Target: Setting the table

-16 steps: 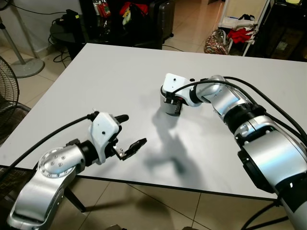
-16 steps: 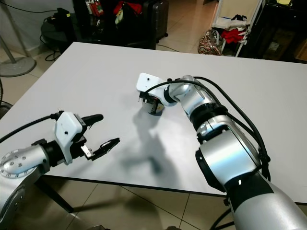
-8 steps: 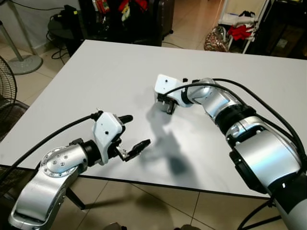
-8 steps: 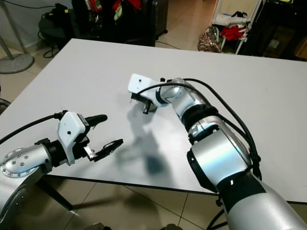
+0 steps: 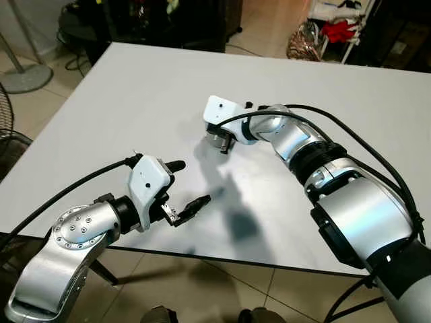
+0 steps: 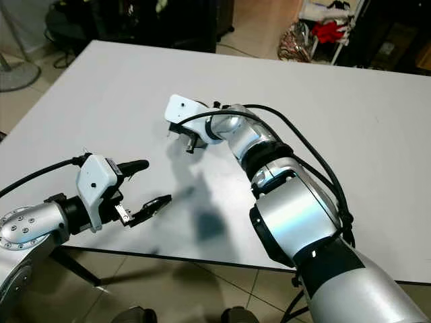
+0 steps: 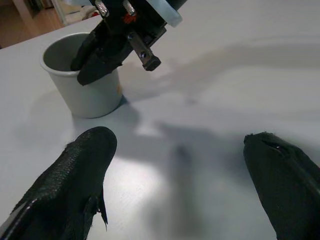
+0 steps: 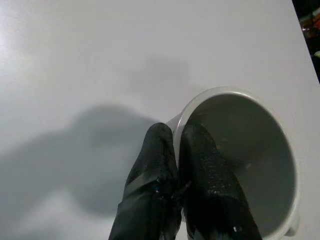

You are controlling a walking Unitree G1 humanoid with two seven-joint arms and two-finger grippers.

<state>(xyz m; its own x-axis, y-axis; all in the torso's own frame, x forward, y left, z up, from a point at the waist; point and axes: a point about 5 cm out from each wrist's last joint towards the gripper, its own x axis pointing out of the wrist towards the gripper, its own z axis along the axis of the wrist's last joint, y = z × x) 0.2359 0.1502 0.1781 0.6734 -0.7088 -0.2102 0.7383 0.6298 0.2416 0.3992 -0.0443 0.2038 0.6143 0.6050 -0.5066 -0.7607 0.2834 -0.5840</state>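
A small grey cup (image 5: 216, 140) stands near the middle of the white table (image 5: 135, 87). My right gripper (image 5: 222, 142) is shut on its rim, with one black finger inside the cup (image 8: 245, 165) and the other outside. In the left wrist view the cup (image 7: 85, 85) appears upright with its base on the table. My left gripper (image 5: 190, 182) hovers open over the table's front part, a short way in front of the cup and to its left, with nothing between its fingers (image 7: 80, 165).
A standing fan (image 5: 8, 134) is on the floor at the left. Dark furniture and bags line the far side, beside a white rack holding red cloth (image 5: 333, 30). The table's front edge (image 5: 222, 259) runs just below my left gripper.
My right gripper has slid the cup a little to the left across the table. The left gripper has stayed open in about the same place. The head view has shifted slightly.
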